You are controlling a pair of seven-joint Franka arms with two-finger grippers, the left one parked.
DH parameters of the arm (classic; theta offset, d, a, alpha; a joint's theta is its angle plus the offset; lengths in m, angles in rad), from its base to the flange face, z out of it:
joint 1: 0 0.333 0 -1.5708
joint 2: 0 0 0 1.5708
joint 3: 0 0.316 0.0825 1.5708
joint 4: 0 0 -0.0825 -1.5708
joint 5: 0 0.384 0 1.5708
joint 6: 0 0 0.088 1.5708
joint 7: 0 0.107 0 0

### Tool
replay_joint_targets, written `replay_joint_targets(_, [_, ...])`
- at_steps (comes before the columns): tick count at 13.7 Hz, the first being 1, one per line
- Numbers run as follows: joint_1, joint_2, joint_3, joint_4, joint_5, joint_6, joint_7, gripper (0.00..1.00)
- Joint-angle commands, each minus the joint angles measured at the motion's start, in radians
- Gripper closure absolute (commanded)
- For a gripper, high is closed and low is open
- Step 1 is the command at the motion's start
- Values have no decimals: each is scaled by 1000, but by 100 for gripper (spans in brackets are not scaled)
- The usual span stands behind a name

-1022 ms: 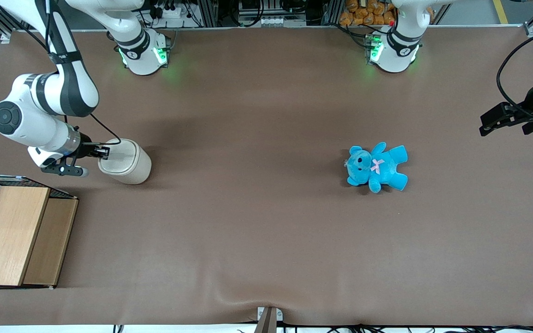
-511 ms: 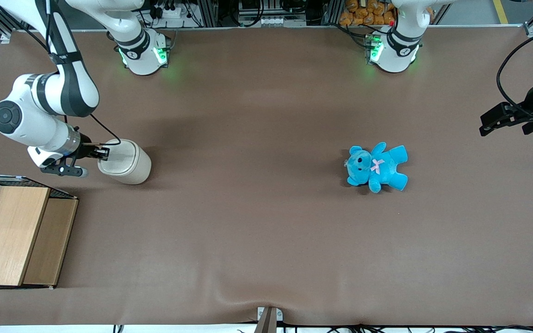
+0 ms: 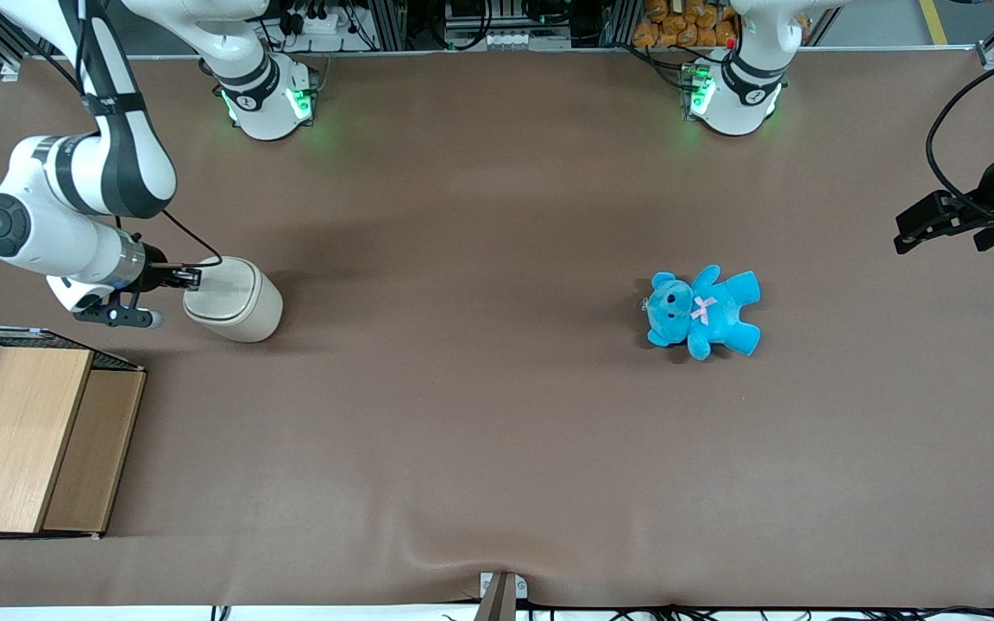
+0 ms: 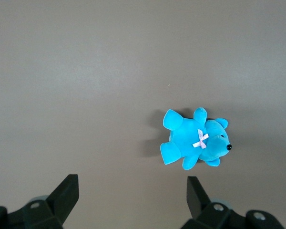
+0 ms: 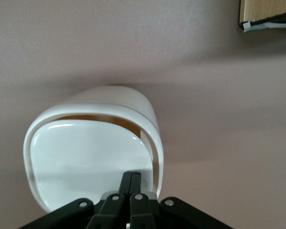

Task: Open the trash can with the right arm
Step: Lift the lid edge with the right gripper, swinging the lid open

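Slim black gripper (image 3: 192,278) (image 5: 131,183), fingers pressed together, tips on the lid edge of the small cream-white plastic trash can (image 3: 232,300) (image 5: 93,148), standing on the brown tabletop (image 3: 480,414) near the light wooden box (image 3: 35,440).

cream trash can (image 3: 234,300) upright near the wooden box — lid seemingly slightly ajar.

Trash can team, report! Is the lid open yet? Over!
Gripper shut, on the lid's edge. Trash can upright, lid lifted a crack. Nothing in the way.

Brown table (image 3: 497,448), aluminium framing (image 3: 428,21)
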Motion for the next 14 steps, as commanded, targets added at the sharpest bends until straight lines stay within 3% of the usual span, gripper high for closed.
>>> replay_joint_targets(1, [-4,-10,4,59,7,-83,1,100])
replay_joint_targets(8, [19,-12,19,192,19,-264,65,100])
replay_joint_targets(13, [22,-12,19,362,103,-471,85,100])
replay_joint_targets(14, [25,-10,20,384,105,-492,96,95])
